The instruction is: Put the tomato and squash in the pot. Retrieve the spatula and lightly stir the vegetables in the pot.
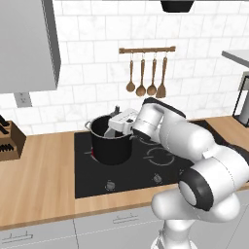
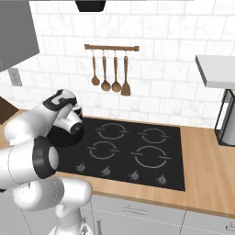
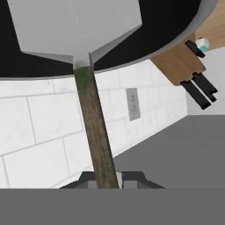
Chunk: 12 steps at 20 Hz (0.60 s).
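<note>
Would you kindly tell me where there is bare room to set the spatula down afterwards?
The cooktop's right-hand burners are bare, as is the wooden counter between cooktop and appliance. It is crowded around the pot, where the arm reaches in.

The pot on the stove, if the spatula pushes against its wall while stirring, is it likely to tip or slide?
Tipping looks unlikely: the pot is broad and stands flat on the cooktop. Sliding seems likelier, since that glass surface looks smooth. The spatula itself, shut in the gripper, looks stiff, with a flat blade and straight handle, so a push would probably pass straight to the pot wall.
</note>
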### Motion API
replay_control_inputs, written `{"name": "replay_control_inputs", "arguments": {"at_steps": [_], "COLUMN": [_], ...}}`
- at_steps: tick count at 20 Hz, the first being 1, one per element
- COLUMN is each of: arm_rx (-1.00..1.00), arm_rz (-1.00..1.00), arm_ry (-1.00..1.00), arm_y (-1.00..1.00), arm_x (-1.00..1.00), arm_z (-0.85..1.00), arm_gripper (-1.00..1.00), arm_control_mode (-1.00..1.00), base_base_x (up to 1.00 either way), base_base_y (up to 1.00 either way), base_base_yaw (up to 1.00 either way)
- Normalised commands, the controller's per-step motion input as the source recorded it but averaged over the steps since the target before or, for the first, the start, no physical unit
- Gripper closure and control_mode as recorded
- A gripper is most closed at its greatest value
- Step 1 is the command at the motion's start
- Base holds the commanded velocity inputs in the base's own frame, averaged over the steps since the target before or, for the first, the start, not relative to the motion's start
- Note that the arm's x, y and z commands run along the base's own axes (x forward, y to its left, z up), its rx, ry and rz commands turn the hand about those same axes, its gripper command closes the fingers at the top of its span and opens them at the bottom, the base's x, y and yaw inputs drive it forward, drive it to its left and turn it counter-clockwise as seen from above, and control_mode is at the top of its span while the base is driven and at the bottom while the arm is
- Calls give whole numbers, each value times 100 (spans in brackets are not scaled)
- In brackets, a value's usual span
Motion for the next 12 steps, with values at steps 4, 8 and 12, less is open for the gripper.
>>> {"name": "replay_control_inputs", "arguments": {"at_steps": [4, 8, 12], "arm_rx": [0, -1, -2], "arm_rz": [-1, -2, -2], "arm_ry": [0, 0, 0], "arm_y": [0, 2, 3], "arm_x": [-1, 0, 0], "arm_z": [-3, -39, -36], "arm_gripper": [100, 100, 100], "arm_control_mode": [-100, -100, -100], "base_base_x": [0, 0, 0], "base_base_y": [0, 0, 0], "base_base_yaw": [0, 0, 0]}}
